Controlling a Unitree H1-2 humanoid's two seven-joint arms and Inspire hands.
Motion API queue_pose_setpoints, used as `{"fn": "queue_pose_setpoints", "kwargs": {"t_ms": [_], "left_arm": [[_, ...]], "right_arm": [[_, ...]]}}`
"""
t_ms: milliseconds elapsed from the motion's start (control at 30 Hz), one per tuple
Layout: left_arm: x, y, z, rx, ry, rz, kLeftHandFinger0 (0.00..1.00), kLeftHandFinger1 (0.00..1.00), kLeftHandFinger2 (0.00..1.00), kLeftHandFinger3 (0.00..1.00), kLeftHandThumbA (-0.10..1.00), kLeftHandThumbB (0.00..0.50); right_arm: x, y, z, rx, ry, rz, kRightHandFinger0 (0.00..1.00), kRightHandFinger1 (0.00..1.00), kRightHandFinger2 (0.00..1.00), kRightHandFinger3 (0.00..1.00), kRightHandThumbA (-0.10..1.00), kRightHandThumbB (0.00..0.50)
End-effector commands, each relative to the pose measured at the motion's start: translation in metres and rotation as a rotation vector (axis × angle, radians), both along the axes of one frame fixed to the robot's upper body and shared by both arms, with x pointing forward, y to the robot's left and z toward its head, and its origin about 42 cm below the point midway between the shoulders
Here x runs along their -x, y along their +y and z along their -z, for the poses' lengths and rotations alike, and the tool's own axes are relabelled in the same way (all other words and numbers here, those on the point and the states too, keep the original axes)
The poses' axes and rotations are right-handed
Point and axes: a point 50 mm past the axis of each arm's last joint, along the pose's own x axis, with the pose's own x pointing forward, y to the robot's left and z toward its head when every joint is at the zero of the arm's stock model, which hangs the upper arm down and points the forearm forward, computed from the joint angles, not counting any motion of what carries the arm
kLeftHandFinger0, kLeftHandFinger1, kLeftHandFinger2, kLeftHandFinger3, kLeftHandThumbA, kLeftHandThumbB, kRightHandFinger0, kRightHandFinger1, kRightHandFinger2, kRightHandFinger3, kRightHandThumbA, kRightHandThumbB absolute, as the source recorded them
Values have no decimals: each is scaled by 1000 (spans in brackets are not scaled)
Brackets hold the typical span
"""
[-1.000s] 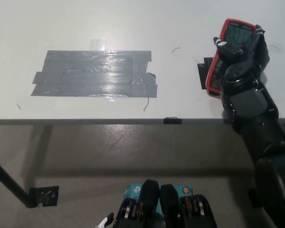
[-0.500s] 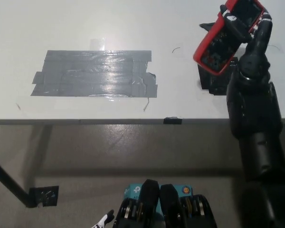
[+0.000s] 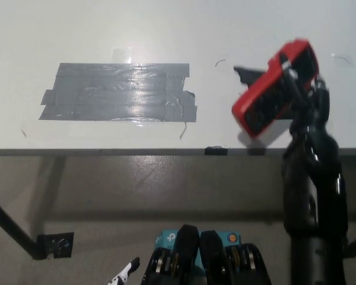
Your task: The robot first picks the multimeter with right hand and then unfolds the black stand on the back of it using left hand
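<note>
My black right hand is shut on the red-cased multimeter and holds it lifted above the white table's front right part. The meter is tilted, its long side running from upper right to lower left, with its dark front turned toward the camera. A small black flap sticks out at its upper left side. Only the tip of my white left hand shows at the bottom edge, left of centre, too little to tell its state.
A large patch of grey tape is stuck on the table left of centre. A small black tab sits on the table's front edge. A table leg with a foot plate stands on the floor at lower left.
My right hand has lifted the multimeter off the table and brought it down-left toward me, turning it with the front still showing. The black mark on the table that it covered is now hidden.
</note>
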Motion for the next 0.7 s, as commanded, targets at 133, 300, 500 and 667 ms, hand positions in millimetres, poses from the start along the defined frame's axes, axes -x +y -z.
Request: {"fn": "queue_pose_setpoints", "kwargs": {"t_ms": [133,300,500,667], "left_arm": [[-29,-11,-165,379,-602,-15,1000,1000,1000,1000,877,191],[-42,-19,-184,415,-664,7,1000,1000,1000,1000,885,193],[-60,-27,-203,394,-727,14,1000,1000,1000,1000,908,222],[-72,-34,-212,417,-752,44,1000,1000,1000,1000,877,225]], "right_arm": [[138,57,-122,-799,-715,-706,0,215,685,346,-100,183],[161,67,-115,-830,-731,-796,0,26,518,247,-100,160],[174,72,-125,-804,-793,-893,0,0,252,112,-100,151],[186,71,-138,-766,-840,-959,0,0,111,77,-100,152]]}}
